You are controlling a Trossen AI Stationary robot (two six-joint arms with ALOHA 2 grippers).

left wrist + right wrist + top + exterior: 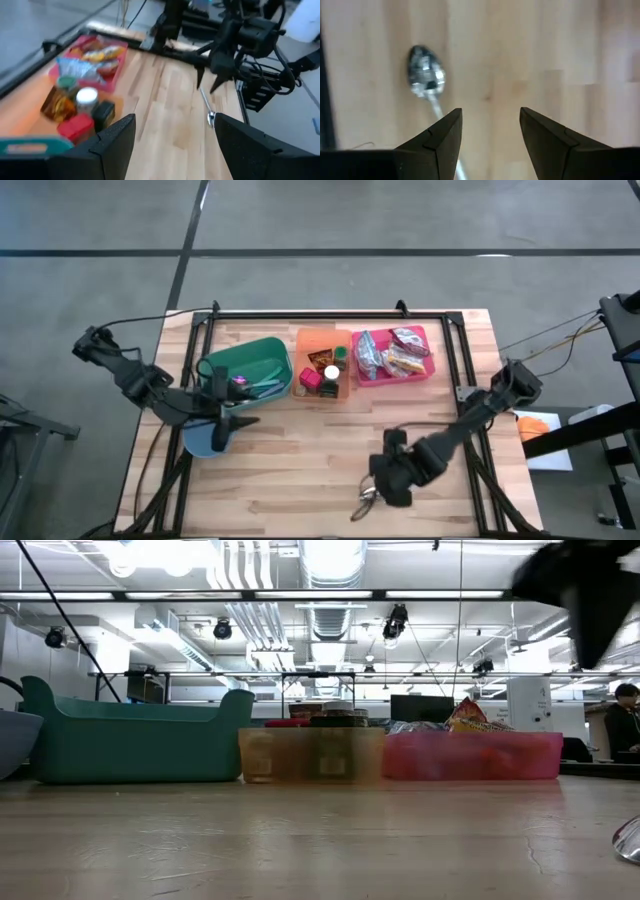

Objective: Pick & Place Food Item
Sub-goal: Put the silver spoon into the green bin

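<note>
Your R gripper hangs w/ fingers apart, nothing gripped, over the metal spoon at table's 5 o'clock. L gripper released, by green tub. Snack packets in pink tray, 1 o'clock.

No readable text, label, brand or number anywhere. Printing on the snack packets in the pink bin too small and blurred to read; same for the jars in the orange bin.
</note>
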